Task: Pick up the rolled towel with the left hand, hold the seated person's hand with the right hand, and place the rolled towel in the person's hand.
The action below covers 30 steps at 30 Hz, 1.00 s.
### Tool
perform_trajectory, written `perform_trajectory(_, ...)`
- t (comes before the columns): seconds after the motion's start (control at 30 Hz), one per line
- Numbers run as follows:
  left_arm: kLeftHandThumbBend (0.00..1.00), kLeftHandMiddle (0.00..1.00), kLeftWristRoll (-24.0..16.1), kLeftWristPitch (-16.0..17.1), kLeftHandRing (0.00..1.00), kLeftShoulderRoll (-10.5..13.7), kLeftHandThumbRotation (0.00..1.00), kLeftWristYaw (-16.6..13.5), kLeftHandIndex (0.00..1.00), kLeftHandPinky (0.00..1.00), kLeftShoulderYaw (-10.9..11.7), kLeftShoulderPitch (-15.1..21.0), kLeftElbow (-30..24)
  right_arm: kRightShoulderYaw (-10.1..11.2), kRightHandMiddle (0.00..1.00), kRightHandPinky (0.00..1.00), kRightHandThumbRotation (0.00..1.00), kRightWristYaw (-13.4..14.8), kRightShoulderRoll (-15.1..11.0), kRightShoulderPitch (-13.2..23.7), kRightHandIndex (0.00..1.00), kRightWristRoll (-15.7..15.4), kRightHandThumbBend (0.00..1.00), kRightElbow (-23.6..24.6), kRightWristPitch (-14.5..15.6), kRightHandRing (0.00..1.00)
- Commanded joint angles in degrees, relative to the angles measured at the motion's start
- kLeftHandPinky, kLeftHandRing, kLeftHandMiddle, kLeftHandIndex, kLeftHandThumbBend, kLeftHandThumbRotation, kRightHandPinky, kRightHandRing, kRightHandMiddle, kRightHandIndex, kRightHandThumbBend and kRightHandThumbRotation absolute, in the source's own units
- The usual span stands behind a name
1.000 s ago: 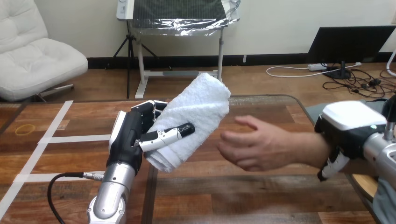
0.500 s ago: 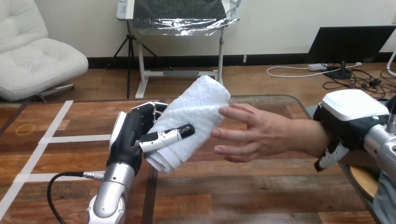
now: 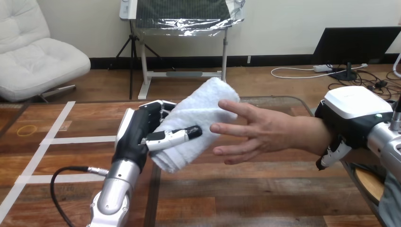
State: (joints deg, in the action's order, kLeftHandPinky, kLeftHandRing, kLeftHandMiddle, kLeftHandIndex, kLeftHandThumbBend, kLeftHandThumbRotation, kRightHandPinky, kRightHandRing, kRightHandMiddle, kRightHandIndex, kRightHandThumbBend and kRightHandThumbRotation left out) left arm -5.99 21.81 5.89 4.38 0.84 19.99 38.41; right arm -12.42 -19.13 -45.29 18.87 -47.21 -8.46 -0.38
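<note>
You have the rolled white terry towel (image 3: 198,113) gripped in your left hand (image 3: 137,137). Its black-and-white thumb (image 3: 172,137) lies across the front of the roll and its fingers curl round the back. The towel is lifted clear of the brown wooden table (image 3: 265,189) and tilts, with its upper end leaning towards the far edge and the right side, and its lower end nearer your silver forearm. It hangs over the middle of the table.

The person's hand (image 3: 265,132) reaches in from the table's right side, fingers spread and pointing left. The upper fingertips overlap the right flank of the towel and seem to touch it, while the lower ones stop just beside its lower half.

Your right hand (image 3: 352,111) sits over the person's wrist near the right edge, white shell facing up. Its black body wraps the wrist, and one jointed finger (image 3: 331,156) comes out below it, so it is closed round that wrist.

Strips of pale tape (image 3: 61,140) cross the table's left part, the upper one running up to your left hand in view.
</note>
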Motion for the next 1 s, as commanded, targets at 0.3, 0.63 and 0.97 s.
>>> perform_trajectory(0.3, 0.63, 0.41, -1.24, 0.41, 0.39, -1.06, 0.01, 1.11, 0.50, 0.40, -2.53, 9.40, -1.32, 1.60, 0.23, 0.08, 0.00, 0.93, -0.12, 9.03, 0.28, 0.11, 0.73, 4.66, -1.49, 0.15)
perform_trajectory(0.63, 0.62, 0.41, -1.16, -1.29, 0.38, -3.20, 0.01, 1.46, 0.50, 0.39, -4.17, 10.74, -2.27, 1.37, 0.23, 0.08, 0.00, 0.17, 0.01, 9.30, 0.28, -0.32, 0.74, 4.98, -0.87, 0.16)
perform_trajectory(0.97, 0.59, 0.41, -1.72, -3.47, 0.39, -6.18, 0.00, 1.73, 0.50, 0.40, -6.24, 11.56, -4.48, 1.51, 0.23, 0.09, 0.00, 0.17, 0.03, 8.89, 0.28, -0.10, 0.74, 5.02, -0.65, 0.16)
